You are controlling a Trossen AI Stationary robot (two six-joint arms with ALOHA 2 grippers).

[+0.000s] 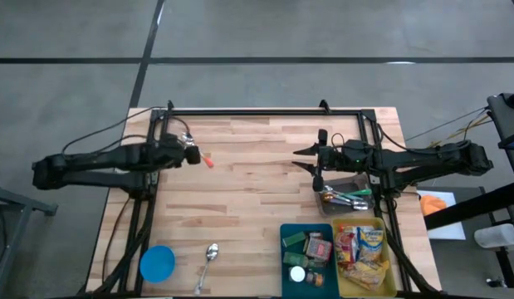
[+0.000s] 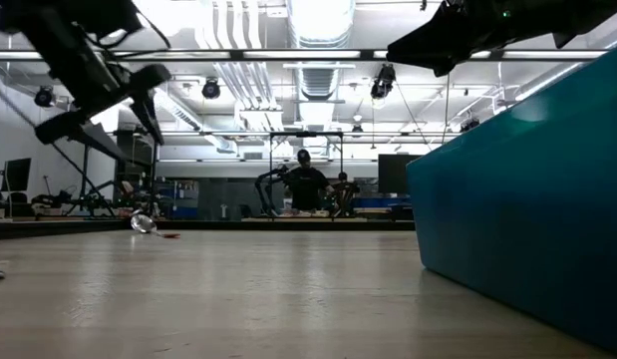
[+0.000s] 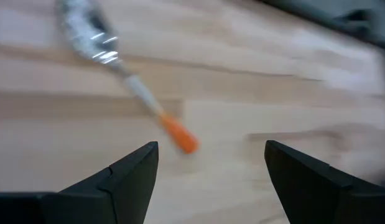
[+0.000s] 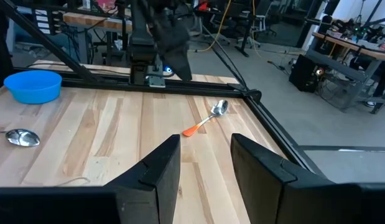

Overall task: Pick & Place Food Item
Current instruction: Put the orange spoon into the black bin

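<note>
Left gripper [image 3: 208, 165]: fingers spread, holding nothing; the orange-handled spoon [image 3: 139, 96] lies on the table [image 1: 257, 183] just ahead of the fingertips. Right gripper [image 4: 204, 158]: fingers parted, nothing between, well apart from the spoon.

Light butcher-block table [image 1: 248, 178], dark frame rails along its edges. Lying on it: orange-handled spoon [image 1: 198, 158], blue bowl [image 1: 157, 263], metal spoon [image 1: 208, 258], teal bin [image 1: 306, 264], yellow bin [image 1: 366, 257], clear utensil tray [image 1: 348, 193].
</note>
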